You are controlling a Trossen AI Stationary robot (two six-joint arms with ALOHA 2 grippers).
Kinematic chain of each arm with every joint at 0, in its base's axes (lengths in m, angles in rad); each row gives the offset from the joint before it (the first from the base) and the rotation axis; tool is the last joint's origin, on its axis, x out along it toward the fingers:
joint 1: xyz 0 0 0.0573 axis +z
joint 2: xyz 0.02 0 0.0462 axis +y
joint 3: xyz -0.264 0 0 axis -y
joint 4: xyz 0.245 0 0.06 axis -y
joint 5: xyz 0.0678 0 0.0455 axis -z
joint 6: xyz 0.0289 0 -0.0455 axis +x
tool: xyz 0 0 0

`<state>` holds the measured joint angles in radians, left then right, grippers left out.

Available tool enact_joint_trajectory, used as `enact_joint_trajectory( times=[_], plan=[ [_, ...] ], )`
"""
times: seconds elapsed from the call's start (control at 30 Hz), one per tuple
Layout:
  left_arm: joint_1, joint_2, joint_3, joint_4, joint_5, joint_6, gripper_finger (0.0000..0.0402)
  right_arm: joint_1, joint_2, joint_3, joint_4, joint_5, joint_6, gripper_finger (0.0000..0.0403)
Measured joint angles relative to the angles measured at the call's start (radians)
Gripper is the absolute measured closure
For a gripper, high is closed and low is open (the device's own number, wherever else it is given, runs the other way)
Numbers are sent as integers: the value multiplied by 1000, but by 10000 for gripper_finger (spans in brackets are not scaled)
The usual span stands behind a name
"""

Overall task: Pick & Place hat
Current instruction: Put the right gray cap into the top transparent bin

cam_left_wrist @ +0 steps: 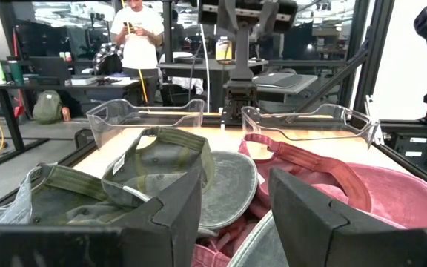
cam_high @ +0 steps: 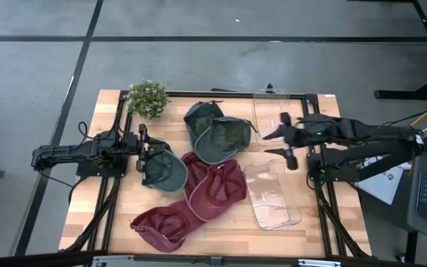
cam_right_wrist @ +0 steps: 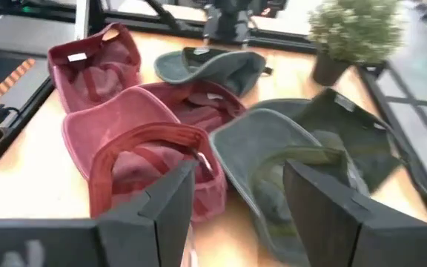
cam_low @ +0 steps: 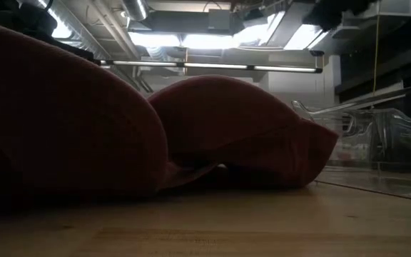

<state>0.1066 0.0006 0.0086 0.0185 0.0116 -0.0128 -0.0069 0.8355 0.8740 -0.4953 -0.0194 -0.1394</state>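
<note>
Wooden surface (cam_high: 87, 200) carries green hats (cam_high: 215, 133) and red hats (cam_high: 213, 189) at centre. Left hand (cam_high: 144, 153) spread above a green hat (cam_high: 163, 170); right hand (cam_high: 286, 144) spread above clear bins (cam_high: 273, 194).

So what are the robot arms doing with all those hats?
They're sorting caps on a wooden table. The left gripper sits right at a green cap, fingers open in the air above it, not clamped yet. The right gripper hangs open and empty between two clear bins, holding nothing. More green caps and red caps lie in the middle, and none is in a bin.
</note>
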Motion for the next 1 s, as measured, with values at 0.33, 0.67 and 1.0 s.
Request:
enact_joint_trajectory(
  times=[0.33, 0.67, 1.0],
  plan=[
    [0, 0, 0, 0, 0, 0, 249, 114, 352, 254, 5, 0, -1, 196],
    [0, 0, 0, 0, 0, 0, 249, 207, 540, 335, 124, 0, -75, 196],
    [0, 0, 0, 0, 0, 0, 249, 235, 580, 335, 127, -27, 330, 196]
  ],
)
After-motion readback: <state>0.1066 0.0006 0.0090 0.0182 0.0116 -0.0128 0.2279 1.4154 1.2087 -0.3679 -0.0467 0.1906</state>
